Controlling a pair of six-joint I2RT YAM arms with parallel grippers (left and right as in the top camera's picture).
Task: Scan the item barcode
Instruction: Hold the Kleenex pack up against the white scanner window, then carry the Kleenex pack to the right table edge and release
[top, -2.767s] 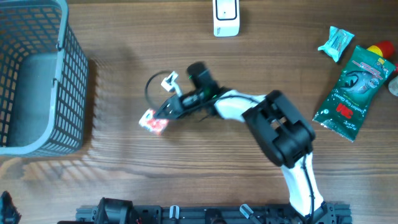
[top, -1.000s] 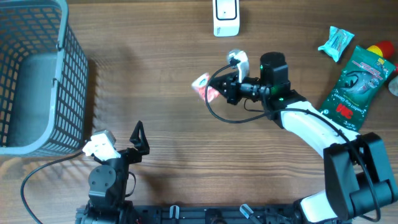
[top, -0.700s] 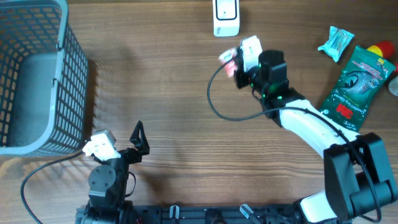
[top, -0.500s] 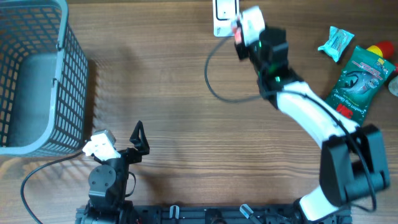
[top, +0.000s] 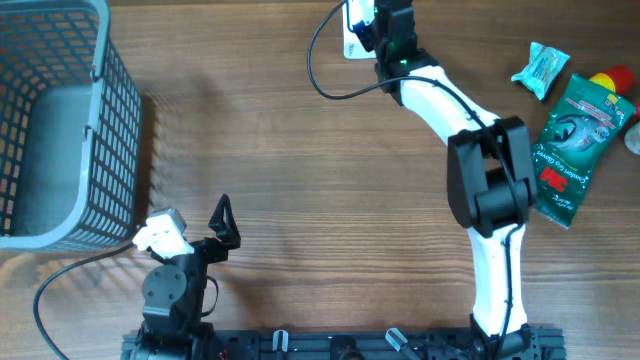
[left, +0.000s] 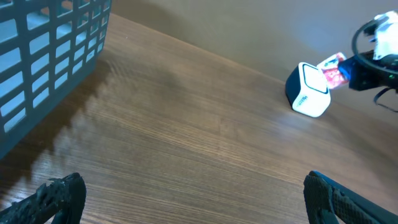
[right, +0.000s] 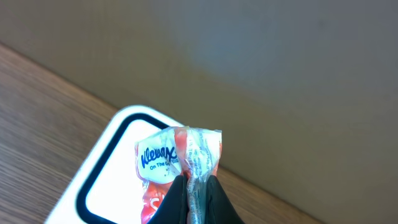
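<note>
Finding: the right arm has swung up the tabletop (top: 300, 180). Under three seconds ago it was low over the middle of the tabletop with the tissue pack (right: 180, 165). It now reaches out to the 12 o'clock edge.

Position of item: the pack is off the wood and hangs directly in front of the white scanner (left: 308, 98). In the right wrist view its printed face is turned to the camera, away from the scanner's black-framed window. Whether pack and window touch cannot be told.

Right gripper (right: 196, 193): its fingers (right: 174, 208) are pressed together on the crimped seam of the pack, pinching it firmly. The grip looks the same as through the carry.

Left gripper (top: 228, 222): parked at 7 o'clock near the robot base, fingers spread wide, holding nothing and unmoved over the last second.

Other items: the grey basket (top: 120, 110) stands at 9 to 10 o'clock. A green packet (top: 565, 150) and a small teal packet (top: 540, 68) lie at 2 o'clock, untouched.

Assessment: transport appears complete and the presenting step is in hand. No barcode can be made out on the pack, so I cannot confirm it faces the window. A small turn of the wrist may be needed.
</note>
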